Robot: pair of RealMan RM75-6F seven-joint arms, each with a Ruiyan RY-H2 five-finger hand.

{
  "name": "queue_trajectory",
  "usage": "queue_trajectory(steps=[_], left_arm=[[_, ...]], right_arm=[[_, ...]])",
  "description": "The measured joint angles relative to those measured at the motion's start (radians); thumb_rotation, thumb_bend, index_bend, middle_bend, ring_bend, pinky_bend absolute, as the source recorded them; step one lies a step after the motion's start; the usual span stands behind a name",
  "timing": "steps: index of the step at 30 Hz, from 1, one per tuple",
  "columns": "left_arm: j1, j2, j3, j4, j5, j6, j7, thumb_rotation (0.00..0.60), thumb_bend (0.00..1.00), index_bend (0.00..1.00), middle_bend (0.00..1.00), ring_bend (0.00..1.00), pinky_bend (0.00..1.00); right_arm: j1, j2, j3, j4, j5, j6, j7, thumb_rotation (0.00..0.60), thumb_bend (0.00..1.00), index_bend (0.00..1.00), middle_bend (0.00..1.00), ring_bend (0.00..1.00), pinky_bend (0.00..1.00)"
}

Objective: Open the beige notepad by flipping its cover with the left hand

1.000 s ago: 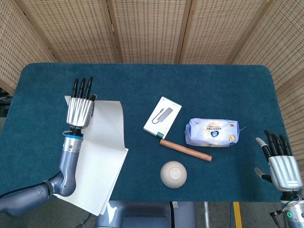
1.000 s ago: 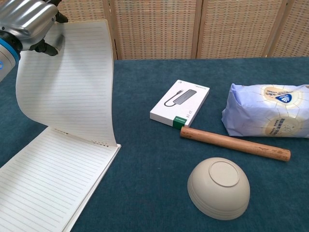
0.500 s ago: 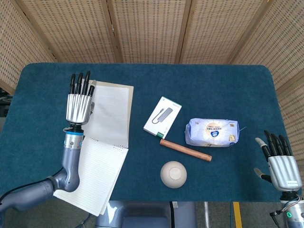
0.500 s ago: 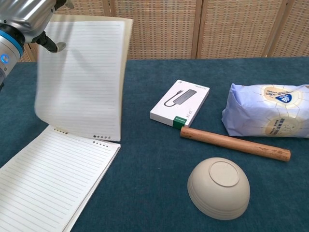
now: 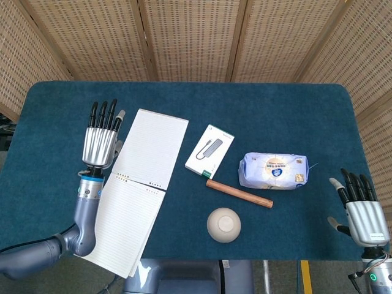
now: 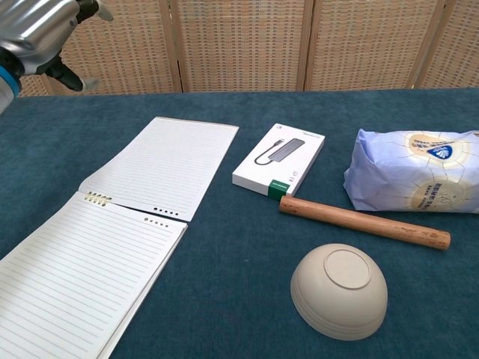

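Observation:
The beige notepad [image 5: 139, 184] lies open at the table's left, its flipped cover [image 5: 154, 147] flat on the cloth beyond the lined pages [image 6: 78, 277]; in the chest view the cover [image 6: 171, 164] shows its lined inner side. My left hand [image 5: 101, 138] hovers just left of the cover, fingers straight and apart, holding nothing; the chest view catches that hand [image 6: 41, 34] at the top left corner. My right hand [image 5: 362, 211] stays at the table's right front corner, fingers spread and empty.
A white boxed adapter [image 5: 210, 151] lies right of the cover. A wooden rod [image 5: 239, 193], an upturned beige bowl [image 5: 223, 225] and a blue-white packet [image 5: 273, 170] sit further right. Wicker screens stand behind the blue table [image 5: 275, 110].
The cover, held upright a second ago, has swung over and dropped flat on the table. My left hand let it go and stayed about where it was. The right hand has not moved.

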Motion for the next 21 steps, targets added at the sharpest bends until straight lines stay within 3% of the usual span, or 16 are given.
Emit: queue_trajectory(steps=[6,11,16,21], left_arm=[[0.111,0.09,0.122,-0.15,0.055,0.053,-0.07,0.6,0.25,0.0,0.0,0.0,0.0],[0.236,0.182,0.265,-0.263,0.122,0.116,-0.16,0.6,0.23,0.0,0.0,0.0,0.0],[0.348,0.238,0.387,-0.311,0.173,0.164,-0.279,0.6,0.14,0.0,0.0,0.0,0.0],[0.427,0.26,0.473,-0.305,0.232,0.201,-0.365,0.6,0.04,0.0,0.0,0.0,0.0]], right_arm=[[0.0,-0.001,-0.001,-0.004,0.002,-0.003,-0.01,0.6,0.08,0.14,0.0,0.0,0.0],[-0.001,-0.001,-0.003,-0.009,0.005,-0.006,-0.019,0.6,0.08,0.14,0.0,0.0,0.0],[-0.003,0.0,-0.004,-0.013,0.009,-0.006,-0.029,0.6,0.08,0.14,0.0,0.0,0.0],[-0.004,-0.002,-0.004,-0.016,0.014,-0.008,-0.035,0.6,0.08,0.14,0.0,0.0,0.0]])
